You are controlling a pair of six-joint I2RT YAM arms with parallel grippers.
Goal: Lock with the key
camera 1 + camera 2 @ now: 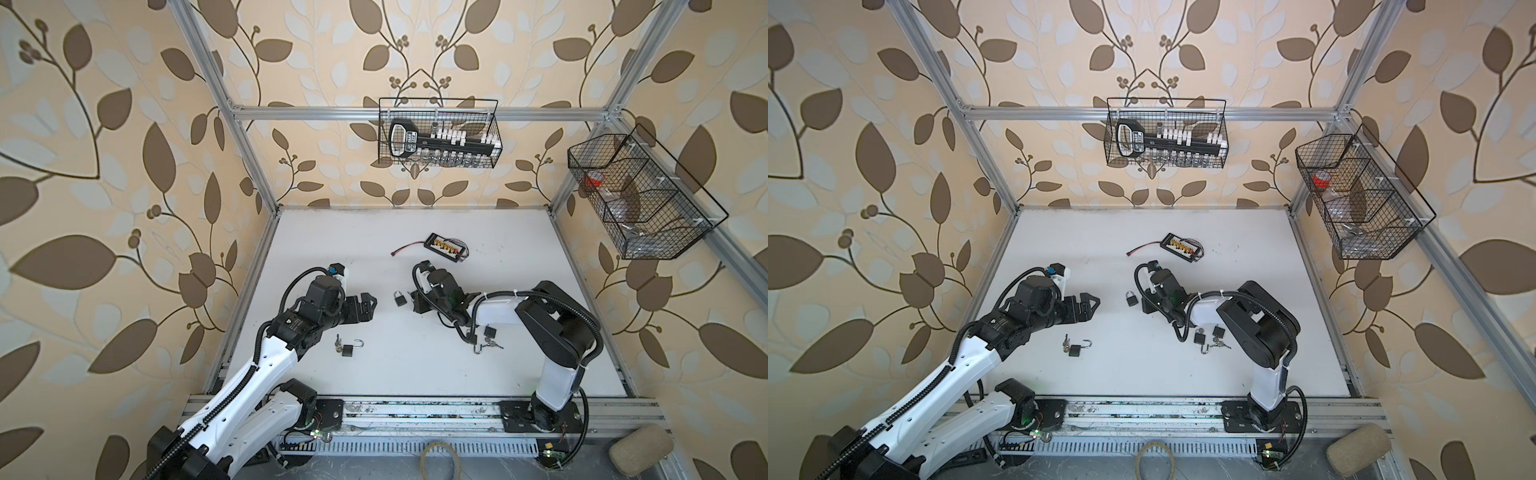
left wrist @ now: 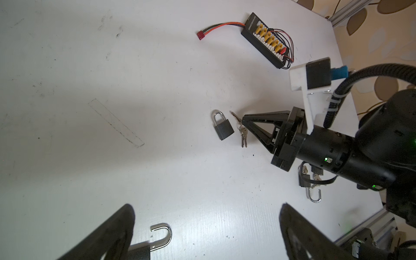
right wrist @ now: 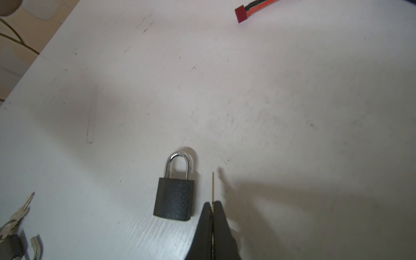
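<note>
**Key pinched, closed padlock beside it**

Nearest the arm bases, an open padlock (image 1: 347, 350) lies flat by the left arm. Its shackle is swung out and a small key bunch (image 1: 338, 343) sits at its body. Across the table, two more padlocks (image 1: 1200, 336) lie partly under the right arm.

Farther in, the left gripper (image 2: 206, 205) hangs over the table with its jaws spread wide and nothing between them. The right gripper (image 3: 212, 203) is pressed closed on a key (image 3: 213, 186), whose thin blade sticks out past the fingertips. The left wrist view shows spare keys (image 2: 244, 136) dangling at that tip.

Just beside the blade, and apart from it, the closed padlock (image 3: 174, 198) lies flat on the white table (image 1: 324, 232), its shackle seated in the body.

Beyond it rests a black connector board (image 1: 444, 246) with red leads. One wire basket (image 1: 382, 137) hangs on the back wall and a second basket (image 1: 665, 245) on the side wall.
</note>
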